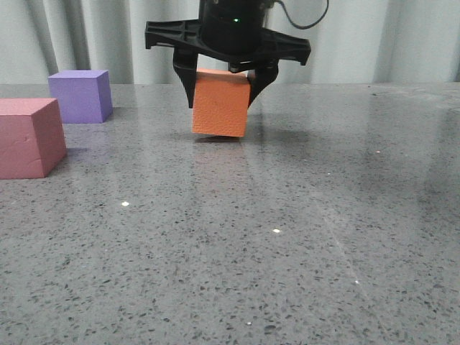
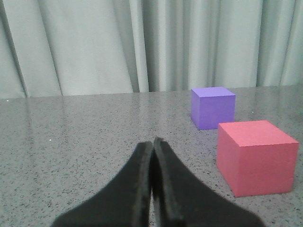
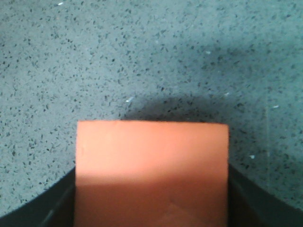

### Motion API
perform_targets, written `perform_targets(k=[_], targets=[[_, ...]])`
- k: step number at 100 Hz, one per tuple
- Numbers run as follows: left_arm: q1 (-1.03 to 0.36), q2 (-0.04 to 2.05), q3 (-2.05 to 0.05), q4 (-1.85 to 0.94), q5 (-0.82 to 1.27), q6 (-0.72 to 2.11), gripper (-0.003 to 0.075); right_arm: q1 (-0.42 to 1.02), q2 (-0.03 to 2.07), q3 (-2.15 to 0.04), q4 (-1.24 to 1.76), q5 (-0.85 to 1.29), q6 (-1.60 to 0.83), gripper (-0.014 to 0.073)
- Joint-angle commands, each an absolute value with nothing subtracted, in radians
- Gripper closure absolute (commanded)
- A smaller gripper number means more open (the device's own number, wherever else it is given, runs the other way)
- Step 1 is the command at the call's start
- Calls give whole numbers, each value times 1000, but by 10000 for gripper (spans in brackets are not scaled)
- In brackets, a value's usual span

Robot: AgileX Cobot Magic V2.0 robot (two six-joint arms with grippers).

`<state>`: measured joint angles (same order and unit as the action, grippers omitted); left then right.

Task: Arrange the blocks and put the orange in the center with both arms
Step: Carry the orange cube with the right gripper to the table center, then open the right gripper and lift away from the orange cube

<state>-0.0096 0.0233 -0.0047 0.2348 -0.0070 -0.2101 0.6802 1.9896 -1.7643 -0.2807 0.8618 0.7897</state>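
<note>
My right gripper (image 1: pixel 223 90) is shut on the orange cube (image 1: pixel 221 102) and holds it slightly tilted, its lower edge at or just above the table, near the middle at the back. In the right wrist view the orange cube (image 3: pixel 151 172) fills the space between the jaws. The purple cube (image 1: pixel 80 95) stands at the back left and the pinkish-red cube (image 1: pixel 29 136) is nearer, at the left edge. Both show in the left wrist view: purple (image 2: pixel 212 107), pinkish-red (image 2: pixel 255 157). My left gripper (image 2: pixel 152 142) is shut and empty, apart from both cubes.
The grey speckled table (image 1: pixel 287 230) stretches to a pale curtain (image 1: pixel 402 36) at the back.
</note>
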Motion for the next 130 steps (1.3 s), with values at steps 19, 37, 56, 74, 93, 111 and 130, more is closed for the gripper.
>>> perform_targets(k=[19,37,56,74,93,111,130], targets=[[-10,34,51,235,-88,-208,731,686,1956,-1799,-306,825,797,350],[-10,34,51,235,-88,-208,731,693,1959,-1799,-306,802,797,165],[-10,34,51,235,-88,-208,731,693,1959,-1799,-306,790,797,-72],[-10,34,51,235,-88,-208,731,693,1950,-1804,-306,793,797,-59],[-10,34,51,235,-88,-208,731,693,1899,-1804,-319,793,756,-59],[-10,34,51,235,-88,-208,731,692,1799,-1804,-377,802,675,-59],[-10,34,51,235,-88,-208,731,652,1662,-1802,-427,802,601,-59]])
